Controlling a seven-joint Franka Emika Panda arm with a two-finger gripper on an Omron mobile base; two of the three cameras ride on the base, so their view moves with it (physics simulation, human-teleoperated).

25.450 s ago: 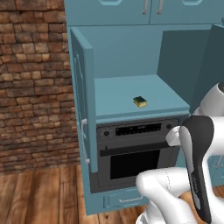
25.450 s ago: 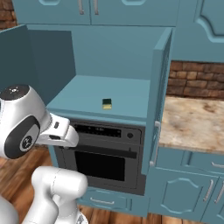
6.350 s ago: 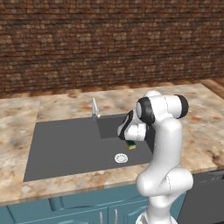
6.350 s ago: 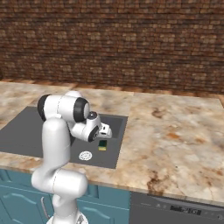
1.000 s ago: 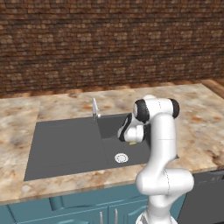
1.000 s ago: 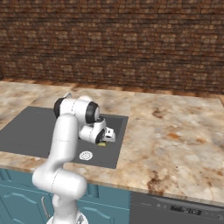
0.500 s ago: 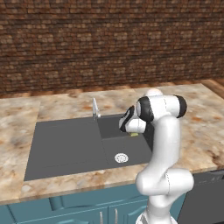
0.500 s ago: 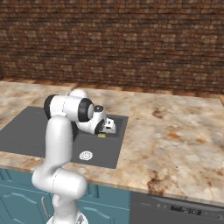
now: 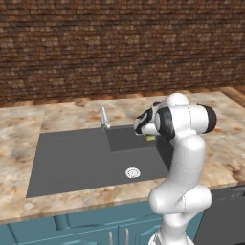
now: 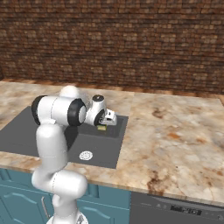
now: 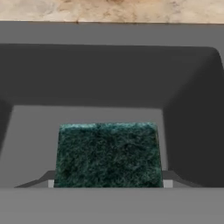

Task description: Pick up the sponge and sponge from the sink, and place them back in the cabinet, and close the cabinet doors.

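Observation:
My gripper [image 10: 105,125] is shut on a sponge [image 10: 102,128] and holds it over the right-hand basin of the dark grey sink [image 10: 17,131]. In the hand view the sponge's dark green scouring face [image 11: 107,155] sits between the two fingertips [image 11: 168,183], with the sink's basin wall [image 11: 109,83] beyond. From the left base view a bit of the yellow sponge [image 9: 151,138] peeks out under the hand, above the sink [image 9: 72,158]. The other sponge, the cabinet and its doors are out of view.
A round white drain [image 9: 132,172] lies on the basin floor below the hand. The small silver faucet [image 9: 103,118] stands at the sink's back edge, left of the hand. Tan marble counter [image 10: 175,140] frames the sink, and a brick wall [image 9: 119,43] runs behind.
The hand has risen from low in the basin, carrying the sponge up toward the sink's rim. Much earlier frames showed the base at the teal cabinet with one sponge on its shelf.

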